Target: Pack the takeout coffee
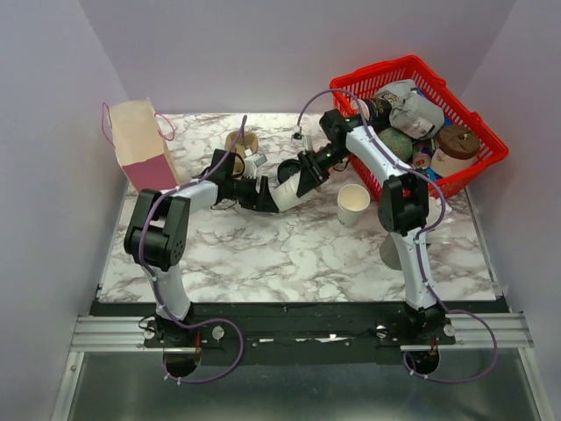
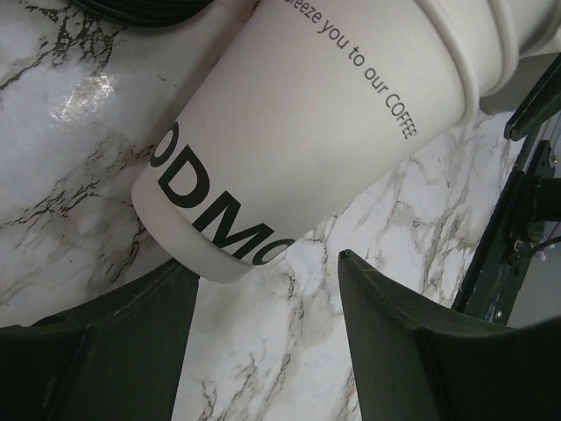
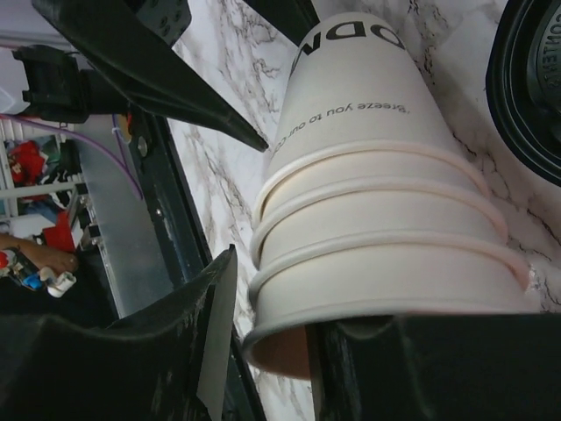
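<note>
A stack of nested white cups [image 1: 286, 195] is held tilted above the marble table between my two grippers. My right gripper [image 3: 276, 298] straddles the stack's [image 3: 377, 219] rim, one finger inside the mouth and the other just outside, with a thin gap left. The stack's printed base [image 2: 263, 158] points at my left gripper [image 2: 267, 263], which is open, the base resting at the tip of its left finger. I see a round black lid [image 3: 530, 88] just beyond the stack [image 1: 289, 167]; whether a cup sits under it I cannot tell.
A single lidless white cup [image 1: 353, 204] stands upright right of the grippers. A red basket [image 1: 412, 66] of groceries sits at the back right. A pink and tan paper bag [image 1: 140, 145] stands at the back left, and a brown cardboard ring [image 1: 241, 140] behind the left gripper.
</note>
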Robot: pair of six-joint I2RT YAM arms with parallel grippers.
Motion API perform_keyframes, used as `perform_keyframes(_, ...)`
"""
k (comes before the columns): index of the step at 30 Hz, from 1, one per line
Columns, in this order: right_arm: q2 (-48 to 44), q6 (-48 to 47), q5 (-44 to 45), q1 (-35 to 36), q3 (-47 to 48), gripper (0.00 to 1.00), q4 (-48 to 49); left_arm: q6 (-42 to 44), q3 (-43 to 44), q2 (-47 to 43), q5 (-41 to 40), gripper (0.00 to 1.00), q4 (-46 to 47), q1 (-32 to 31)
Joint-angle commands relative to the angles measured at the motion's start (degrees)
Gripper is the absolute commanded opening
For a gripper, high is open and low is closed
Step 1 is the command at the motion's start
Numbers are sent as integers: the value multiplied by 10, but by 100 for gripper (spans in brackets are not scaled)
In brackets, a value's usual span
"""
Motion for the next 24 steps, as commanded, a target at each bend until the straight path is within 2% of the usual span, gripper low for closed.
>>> perform_keyframes(1,-2,-5,46,11,22,36,17,-5,17,9,33,72,27,-7)
perform_keyframes(5,-23,-22,101,11,24,25,19,-9,16,7,33,75,42,-7)
perform_keyframes(10,-57,-52,201,10,22,22,14,-10,13,-14,34,85,61,-6)
perform_keyframes(14,-105,-94,283,11,-41,20,37,9,5,-37,35,91,63,-6)
perform_keyframes(18,-150,-122,351,11,-85,19,71,23,-4,-51,31,92,63,-1)
perform_keyframes(24,-174,-158,449,11,-102,17,70,27,9,-46,36,92,59,9)
